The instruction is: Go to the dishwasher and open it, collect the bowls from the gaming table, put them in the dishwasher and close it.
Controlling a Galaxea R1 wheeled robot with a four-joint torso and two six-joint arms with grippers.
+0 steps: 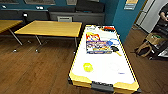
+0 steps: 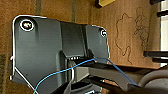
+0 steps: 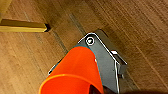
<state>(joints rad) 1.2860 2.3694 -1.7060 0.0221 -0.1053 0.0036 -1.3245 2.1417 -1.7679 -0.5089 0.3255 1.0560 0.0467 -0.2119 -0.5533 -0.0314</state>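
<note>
Orange bowl [image 3: 72, 72] against right end effector

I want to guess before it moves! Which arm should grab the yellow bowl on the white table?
Probably the left. The right gripper already seems to carry the orange bowl, while the left wrist view shows nothing held. The yellow bowl also sits toward the left side of the gaming table.
</note>
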